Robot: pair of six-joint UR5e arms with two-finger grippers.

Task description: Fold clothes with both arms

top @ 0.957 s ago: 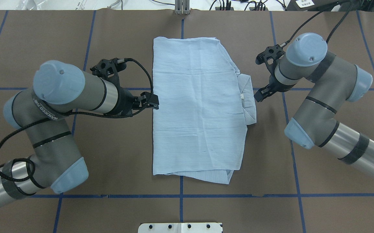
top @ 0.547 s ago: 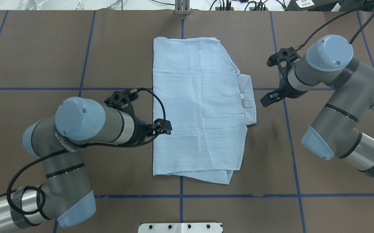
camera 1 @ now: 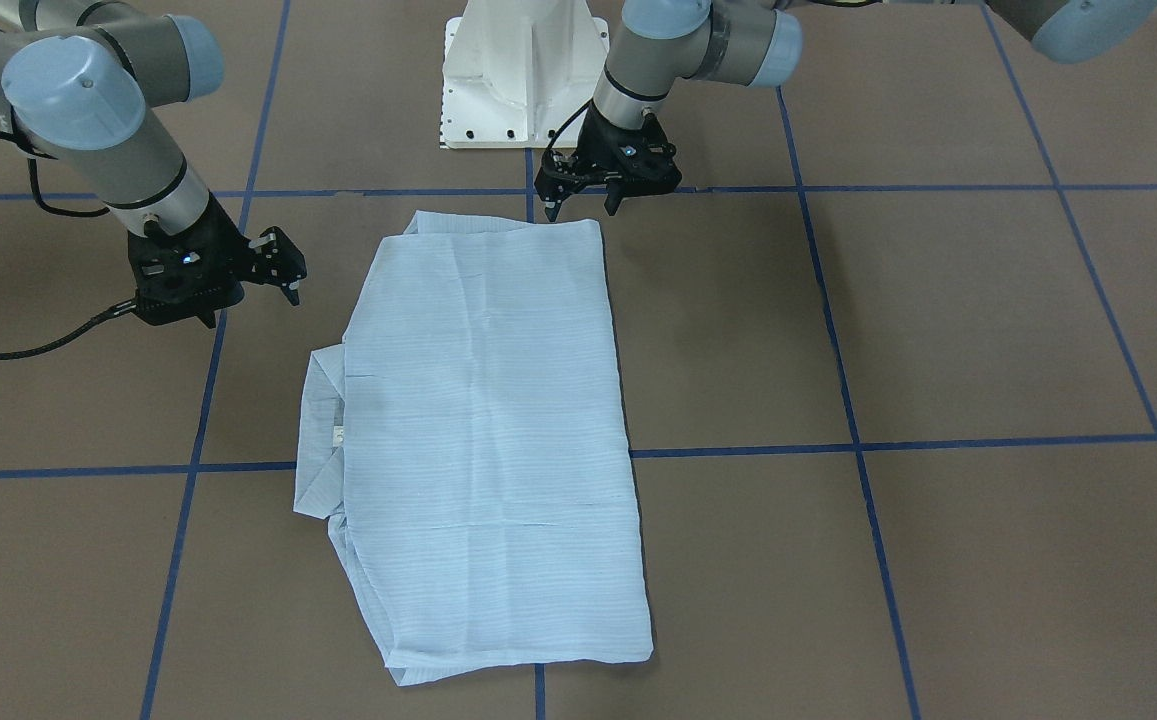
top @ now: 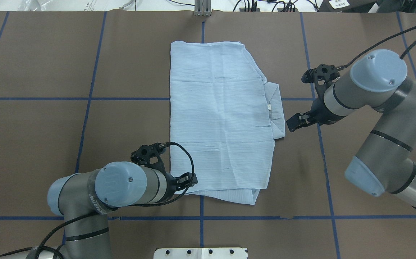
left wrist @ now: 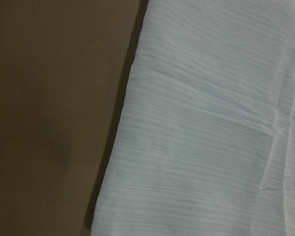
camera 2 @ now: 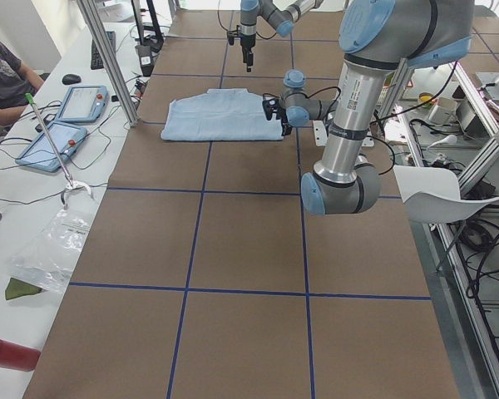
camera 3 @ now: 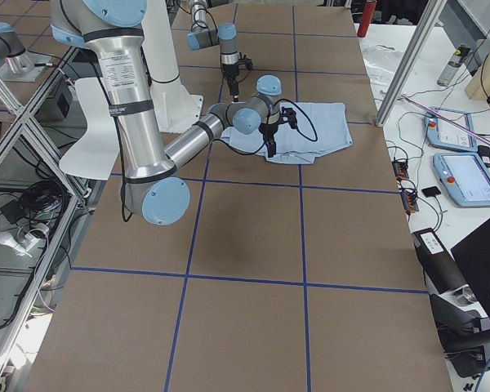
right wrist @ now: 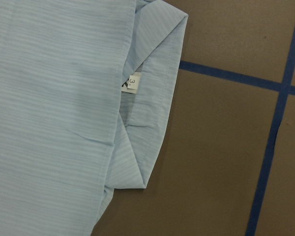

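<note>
Two arms work one garment on the brown counter (top: 49, 72). Seen from overhead, the left arm (top: 121, 187) holds the left fingers (top: 188, 178) spread and empty over the 7 o'clock corner of the pale-blue striped shirt (top: 222, 118). The shirt lies flat at the counter's middle, folded into a long rectangle. Its collar (top: 277, 104) and white neck label (top: 269, 107) show at the 3 o'clock edge. Just beyond them, clear of the cloth, the right arm (top: 373, 82) hangs the right fingers (top: 293, 125) parted, gripping nothing.
</note>
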